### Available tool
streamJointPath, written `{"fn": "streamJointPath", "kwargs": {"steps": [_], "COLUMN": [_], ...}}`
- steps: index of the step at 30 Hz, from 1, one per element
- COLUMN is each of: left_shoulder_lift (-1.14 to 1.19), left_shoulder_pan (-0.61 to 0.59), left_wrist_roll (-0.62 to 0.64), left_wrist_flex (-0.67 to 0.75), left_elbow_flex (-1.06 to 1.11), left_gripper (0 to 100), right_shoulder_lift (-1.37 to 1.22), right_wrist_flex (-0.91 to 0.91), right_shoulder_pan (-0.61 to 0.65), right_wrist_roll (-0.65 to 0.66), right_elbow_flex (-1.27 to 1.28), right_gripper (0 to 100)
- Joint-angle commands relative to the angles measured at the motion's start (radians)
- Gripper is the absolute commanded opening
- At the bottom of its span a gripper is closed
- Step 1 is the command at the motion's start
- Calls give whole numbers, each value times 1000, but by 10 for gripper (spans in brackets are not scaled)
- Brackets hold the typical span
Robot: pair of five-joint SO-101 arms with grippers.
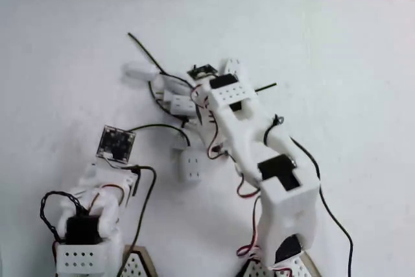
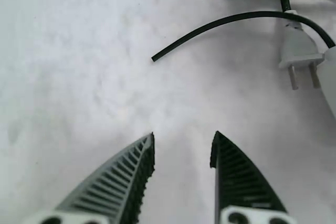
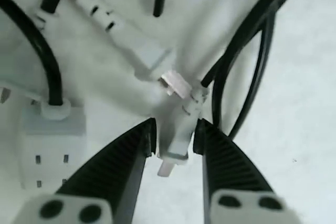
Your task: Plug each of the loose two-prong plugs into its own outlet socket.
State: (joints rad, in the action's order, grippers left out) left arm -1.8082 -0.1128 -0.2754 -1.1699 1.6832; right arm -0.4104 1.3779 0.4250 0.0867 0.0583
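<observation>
Fingers point(image 3: 131, 153) of the right gripper point(image 3: 175, 130) press both flanks of a white plug point(image 3: 178, 121), clamped on it among black cables point(image 3: 52, 85) at mid-table. The grasp looks made. The next move calls for lifting it free and turning its prongs toward the outlet socket point(image 3: 50, 142) just beside. It is small, flat and pale. The left gripper point(image 2: 184, 136) hangs over the bare table point(image 2: 79, 77), fingers apart, near a second plug point(image 2: 300, 56).
</observation>
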Motion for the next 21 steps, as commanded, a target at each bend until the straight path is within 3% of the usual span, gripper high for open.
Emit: {"fn": "streamJointPath", "kwargs": {"steps": [1,8,13,21], "left_shoulder_lift": [-10,-10,-10,-10], "left_shoulder_pan": [-7,-7,-7,-7], "left_wrist_roll": [-8,-9,-9,-9], "left_wrist_flex": [21,21,21,21], "left_elbow_flex": [-17,-17,-17,-17], "left_gripper": [188,188,188,188], "right_shoulder_lift": [-38,-58,-58,-68], "right_wrist_flex": [41,99,197,317], "right_shoulder_pan": [-24,-24,-25,-35], "right_wrist_roll": [-11,-9,-6,160], "right_elbow_flex": [-91,-176,-232,-236], "right_gripper": [122,19,18,18]}}
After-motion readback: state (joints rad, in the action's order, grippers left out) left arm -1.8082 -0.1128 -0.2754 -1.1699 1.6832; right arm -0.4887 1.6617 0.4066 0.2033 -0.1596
